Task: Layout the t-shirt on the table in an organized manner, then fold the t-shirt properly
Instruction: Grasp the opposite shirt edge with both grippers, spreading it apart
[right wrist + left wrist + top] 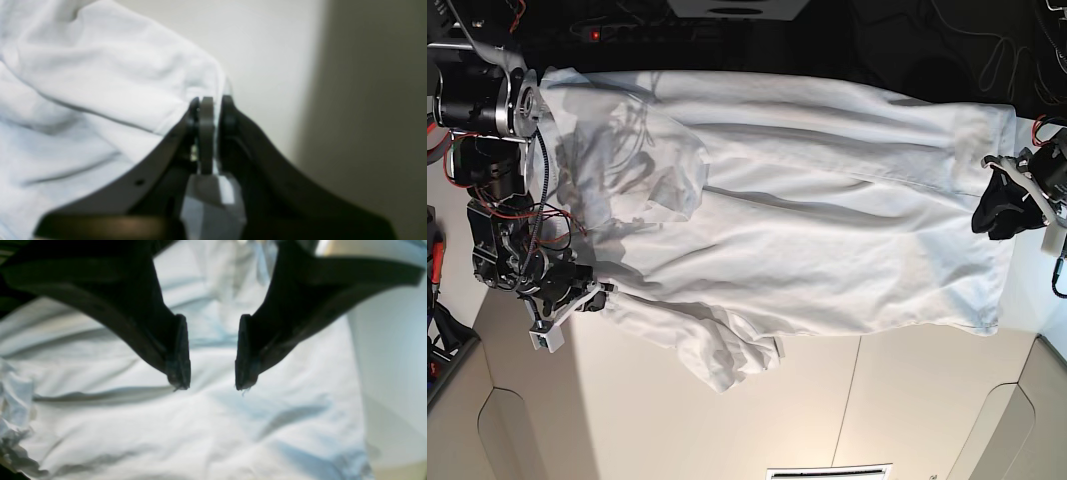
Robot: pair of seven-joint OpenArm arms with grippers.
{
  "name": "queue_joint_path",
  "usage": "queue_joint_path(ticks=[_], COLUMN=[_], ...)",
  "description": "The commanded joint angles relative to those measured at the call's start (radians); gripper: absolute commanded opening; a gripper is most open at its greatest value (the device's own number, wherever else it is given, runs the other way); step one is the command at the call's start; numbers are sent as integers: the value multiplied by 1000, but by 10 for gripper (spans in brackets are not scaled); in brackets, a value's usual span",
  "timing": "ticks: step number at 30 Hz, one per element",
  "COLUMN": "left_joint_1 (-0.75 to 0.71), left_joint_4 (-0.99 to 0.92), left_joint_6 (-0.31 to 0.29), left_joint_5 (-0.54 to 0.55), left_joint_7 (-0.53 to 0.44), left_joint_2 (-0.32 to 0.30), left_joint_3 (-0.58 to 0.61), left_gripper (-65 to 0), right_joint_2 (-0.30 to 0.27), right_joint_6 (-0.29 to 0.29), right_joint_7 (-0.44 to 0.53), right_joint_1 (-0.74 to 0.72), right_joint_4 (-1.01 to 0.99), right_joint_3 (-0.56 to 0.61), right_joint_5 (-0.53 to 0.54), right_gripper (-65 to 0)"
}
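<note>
Layout step: R gripper (210,106) pinched shirt (827,210) edge, L gripper (212,380) hung open over it (unfolded); next needs spreading flat.

The left end effector (212,386) hangs over the white t-shirt (206,426), its two dark fingers (178,353) spread apart with nothing between them. Long soft wrinkles cross the cloth. At the right edge, bare desk (393,373) shows beside the shirt.

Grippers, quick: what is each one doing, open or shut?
Left gripper: open, above the t-shirt, holding nothing.
Right gripper: shut on the t-shirt's edge.
</note>
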State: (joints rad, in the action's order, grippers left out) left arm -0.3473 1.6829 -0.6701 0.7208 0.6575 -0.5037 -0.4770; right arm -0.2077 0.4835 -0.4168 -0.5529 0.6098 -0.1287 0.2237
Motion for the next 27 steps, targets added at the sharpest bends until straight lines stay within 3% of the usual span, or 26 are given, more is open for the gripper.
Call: queue_joint_path(ticks=[1,2,6,11,13,16,19,22,27], left_joint_1=[22,39,167,427,521,645,774,880,934], left_joint_4=[15,15,-34,-356,-544,-821,-1077,-1260,-1342], left_joint_6=[-1,18,183,196,206,273,274,233,196], left_joint_5=[-26,-73,-243,-269,-272,-292,-292,-292,-293], left_joint_7=[-42,-63,-121,-154,-246,-381,-394,-377,-367], left_joint_2=[-20,-19,-21,-23,-29,-41,-63,-78,-77], left_joint_3=[-9,-9,-9,-9,-9,-8,-8,-7,13], left_gripper=[-390,-390,-389,-363,-364,-364,-364,-364,-364], right_joint_2=[-8,-8,-8,-2,1,3,3,3,6], right_joint_6=[-17,-17,-16,-16,-16,-16,-16,-11,8], right_joint_7=[3,15,23,48,53,52,52,52,50], right_joint_1=[-16,-14,-15,-14,-14,-14,-14,-14,-14], right_joint_4=[11,11,11,11,11,11,11,11,11], right_joint_3=[10,16,20,20,20,20,20,21,66], right_joint_5=[-22,-26,-13,31,27,27,27,59,98], right_gripper=[-650,-650,-650,-650,-650,-650,-650,-650,-650])
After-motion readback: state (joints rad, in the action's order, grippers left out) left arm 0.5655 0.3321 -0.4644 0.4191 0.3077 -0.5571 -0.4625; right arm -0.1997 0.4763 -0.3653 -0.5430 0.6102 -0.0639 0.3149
